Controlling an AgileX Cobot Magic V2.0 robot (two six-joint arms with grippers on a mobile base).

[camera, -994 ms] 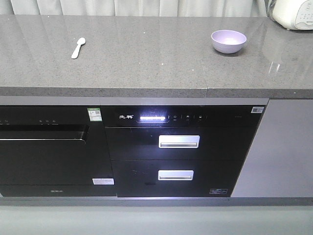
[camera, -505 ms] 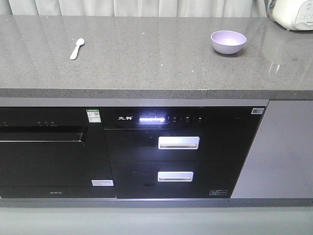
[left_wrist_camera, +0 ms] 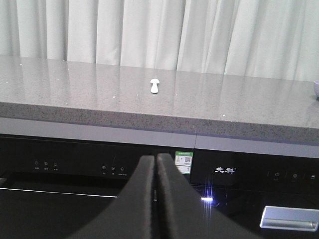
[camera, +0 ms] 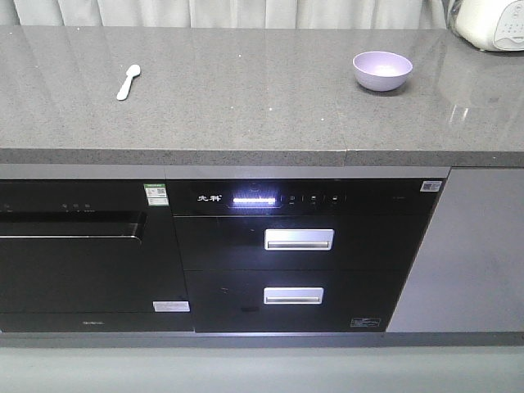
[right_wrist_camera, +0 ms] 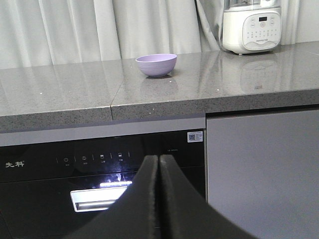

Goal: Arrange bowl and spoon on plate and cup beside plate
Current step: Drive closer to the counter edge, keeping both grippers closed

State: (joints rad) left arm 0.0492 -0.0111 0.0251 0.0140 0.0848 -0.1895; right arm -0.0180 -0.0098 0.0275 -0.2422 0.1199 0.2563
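Note:
A lavender bowl (camera: 382, 70) sits upright on the grey counter at the back right; the right wrist view shows the same bowl (right_wrist_camera: 156, 64) straight ahead, well above my jaws. The pale spoon (camera: 128, 82) lies on the counter at the left, small in the left wrist view as the spoon (left_wrist_camera: 154, 86). My left gripper (left_wrist_camera: 156, 158) is shut and empty, low in front of the black appliance panel. My right gripper (right_wrist_camera: 158, 158) is shut too, with nothing held, below the counter edge. Neither gripper shows in the front view. The plate and the cup are out of view.
The grey stone counter (camera: 246, 98) runs across, with a thick front edge. Below it are black built-in appliances (camera: 299, 246) with two silver drawer handles. A white kitchen machine (right_wrist_camera: 251, 25) stands at the counter's back right. Curtains hang behind.
The front view has shifted slightly, so the spoon and appliance fronts sit a few pixels lower and further left than one second ago. Bowl and spoon have not moved on the counter.

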